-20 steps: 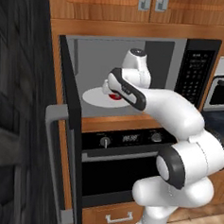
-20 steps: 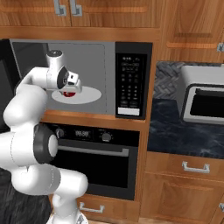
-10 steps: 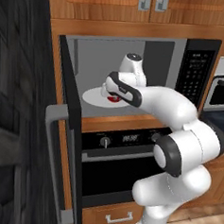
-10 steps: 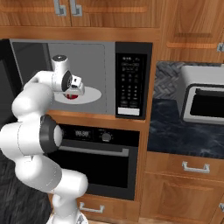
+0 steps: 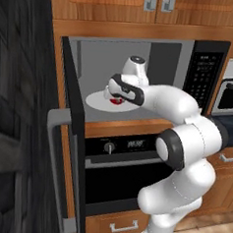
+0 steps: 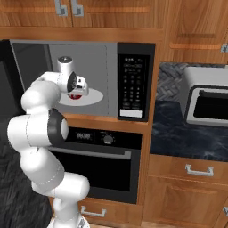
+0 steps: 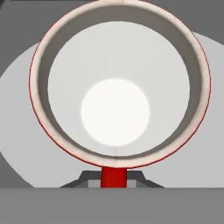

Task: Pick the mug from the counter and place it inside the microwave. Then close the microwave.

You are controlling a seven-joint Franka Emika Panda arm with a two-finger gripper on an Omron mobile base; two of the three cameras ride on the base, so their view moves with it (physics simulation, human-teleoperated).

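The red mug (image 5: 117,101) stands upright on the white turntable (image 5: 97,102) inside the open microwave (image 5: 92,62). My gripper (image 5: 115,94) reaches into the cavity and points down over the mug. In the right base view the gripper (image 6: 76,91) sits just above the mug (image 6: 75,95). The hand view looks straight down into the mug's white interior (image 7: 116,109). There the gripper (image 7: 114,177) has a tip pressed on each side of the red handle (image 7: 114,175), shut on it.
The microwave door (image 5: 69,149) swings open to the left, its grey bar handle (image 5: 52,168) facing the room. The black keypad panel (image 6: 133,84) lies right of the cavity. Below is a black oven (image 6: 104,164). A silver toaster oven (image 6: 207,102) stands on the dark counter (image 6: 187,133).
The elbow and forearm have swung left, closer to the microwave opening. The hand and the mug have moved a little deeper in over the turntable.
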